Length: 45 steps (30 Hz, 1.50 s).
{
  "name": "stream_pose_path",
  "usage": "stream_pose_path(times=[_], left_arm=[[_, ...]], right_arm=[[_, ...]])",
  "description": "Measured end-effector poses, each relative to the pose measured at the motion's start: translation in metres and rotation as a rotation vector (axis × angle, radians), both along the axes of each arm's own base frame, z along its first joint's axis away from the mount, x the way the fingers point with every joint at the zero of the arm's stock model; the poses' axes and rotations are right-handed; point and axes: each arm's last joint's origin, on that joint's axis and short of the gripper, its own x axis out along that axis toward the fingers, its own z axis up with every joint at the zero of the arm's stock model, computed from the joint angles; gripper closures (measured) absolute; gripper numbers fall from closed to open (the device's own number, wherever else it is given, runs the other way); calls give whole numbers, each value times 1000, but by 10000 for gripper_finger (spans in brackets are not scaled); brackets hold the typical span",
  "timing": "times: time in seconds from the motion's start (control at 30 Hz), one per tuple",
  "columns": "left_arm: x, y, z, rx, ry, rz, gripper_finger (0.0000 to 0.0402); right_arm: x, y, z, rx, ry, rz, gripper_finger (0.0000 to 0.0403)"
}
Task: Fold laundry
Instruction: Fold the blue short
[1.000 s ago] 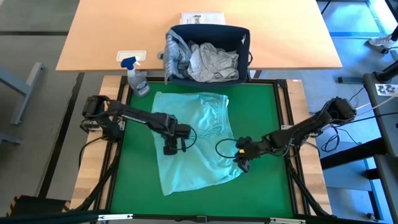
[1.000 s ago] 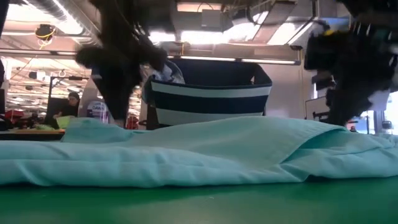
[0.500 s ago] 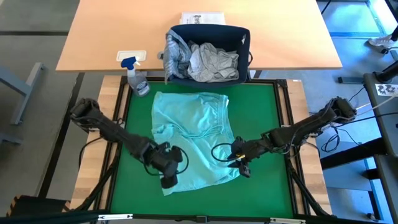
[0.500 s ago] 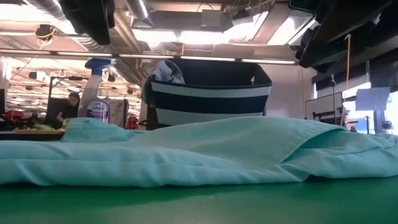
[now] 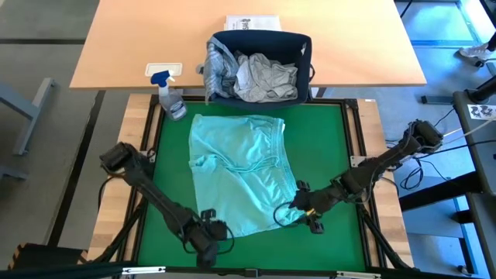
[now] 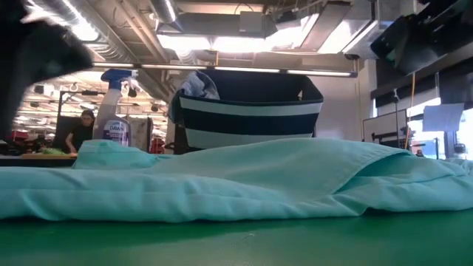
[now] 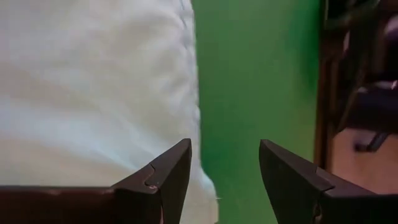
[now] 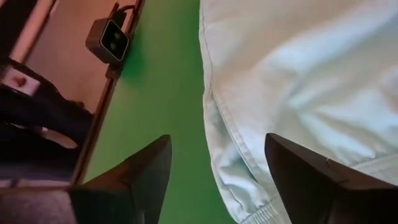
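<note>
My left claw [image 5: 208, 235] sits at the near left corner of the mint garment [image 5: 240, 174], jaws apart over its edge, gripping nothing. My right claw [image 5: 304, 215] sits at the near right corner, jaws apart astride the hem, also empty. The garment lies spread on the green bench [image 5: 325, 139]. The white t-shirt [image 5: 267, 77] and striped shirt [image 5: 217, 66] are in the basket [image 5: 260, 39] beyond.
</note>
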Motion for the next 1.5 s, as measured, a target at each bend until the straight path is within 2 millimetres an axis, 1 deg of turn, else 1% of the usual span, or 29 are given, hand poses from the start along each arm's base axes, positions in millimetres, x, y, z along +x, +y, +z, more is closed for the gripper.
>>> stream_pose_path(times=[0.1, 0.2, 0.3, 0.37, 0.47, 0.67, 0.7, 0.77, 0.9, 1.07, 1.17, 1.33, 1.4, 1.5], left_arm=[[-1, -5, -18, 32, 38, -6, 228], [0, -5, -31, 63, 68, 16, 237], [1, -5, -36, 85, 68, 22, 249], [1, -5, -37, 106, 68, 26, 264], [0, -3, -37, 128, 72, 30, 297], [-1, -2, -38, 142, 80, 26, 384], [-1, -2, -38, 142, 81, 26, 392], [-1, -2, -38, 148, 83, 15, 395], [-2, -1, -38, 149, 88, 9, 393], [-2, -1, -38, 151, 88, 9, 399], [-2, -1, -38, 157, 85, 11, 399], [0, 2, -39, 210, 55, 6, 400], [1, 4, -37, 208, 61, -20, 400], [2, 7, -30, 171, 79, -21, 401]], right_arm=[[-2, 4, -2, -60, -15, 18, 144], [-4, 7, -11, -122, 20, 44, 143], [-6, 12, -23, -187, 76, 100, 143], [-6, 17, -31, -225, 94, 146, 143], [-7, 23, -43, -320, 105, 177, 143], [0, 22, -66, -486, 128, 163, 143], [0, 23, -71, -494, 149, 171, 143], [-2, 24, -78, -483, 199, 205, 149], [-4, 26, -83, -505, 233, 221, 177], [-3, 23, -85, -537, 235, 191, 230], [-4, 20, -86, -549, 265, 192, 276], [-6, 18, -86, -549, 285, 124, 376], [-8, 18, -84, -524, 304, 114, 390], [-13, 21, -73, -488, 339, 73, 378]])
